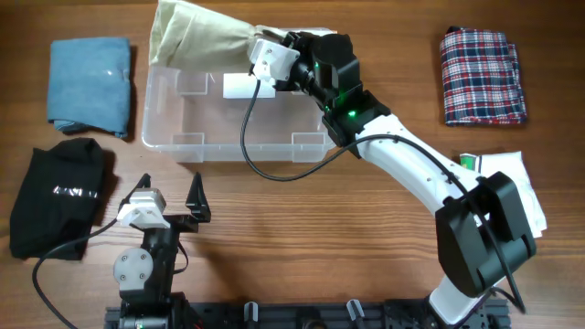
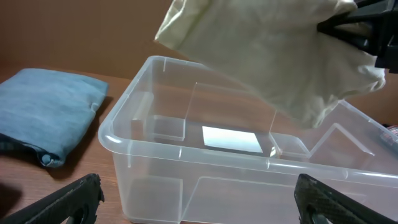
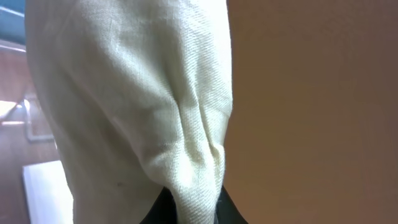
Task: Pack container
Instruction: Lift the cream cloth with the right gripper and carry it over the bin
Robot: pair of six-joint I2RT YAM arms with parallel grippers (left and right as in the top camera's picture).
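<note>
Wooden tabletop is seen, with the container (image 1: pixel 206 119) set near its middle. A cream cloth (image 1: pixel 196 37) is pinched by the right gripper (image 1: pixel 250 47) over the far rim; the left gripper (image 1: pixel 170 190) is spread, idle. The cloth should be lowered fully inside before being released

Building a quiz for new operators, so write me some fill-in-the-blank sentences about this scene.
1. The cream cloth hangs from the ____ gripper, over the container.
2. The left gripper is ____ and holds nothing.
3. In the overhead view, the folded blue cloth lies to the ____ of the container.

Missing words: right; open; left.
</note>
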